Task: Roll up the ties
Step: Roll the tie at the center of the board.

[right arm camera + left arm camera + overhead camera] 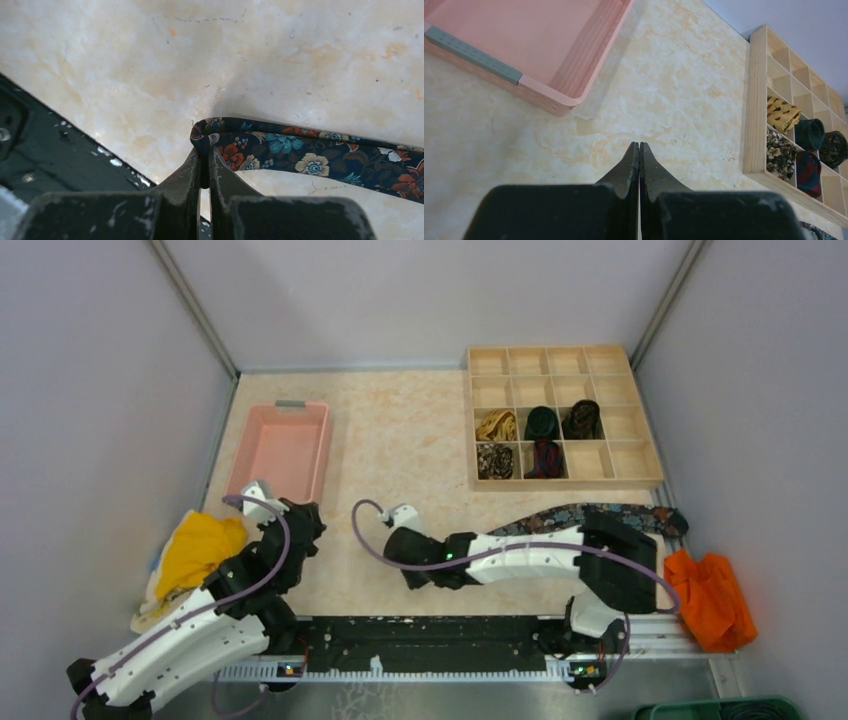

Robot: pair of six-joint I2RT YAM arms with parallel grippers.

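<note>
One floral tie (pixel 310 160) lies flat on the table (pixel 150 60), with its end clamped in the right tool (pixel 205 155); the left tool (pixel 639 147) is pressed together on nothing. Risk: the bite is only on the very edge, so the end may slip out once rolling starts, and the length trailing under the right arm may snag. The wooden organizer (pixel 655 478) holds five rolled ties (pixel 542 422), one per cell; the pink bin (pixel 322 450) looks empty.

Woven cloth tie (pixel 310 160), matt marbled tabletop (pixel 250 60), bare-wood organizer (pixel 754 100)
</note>
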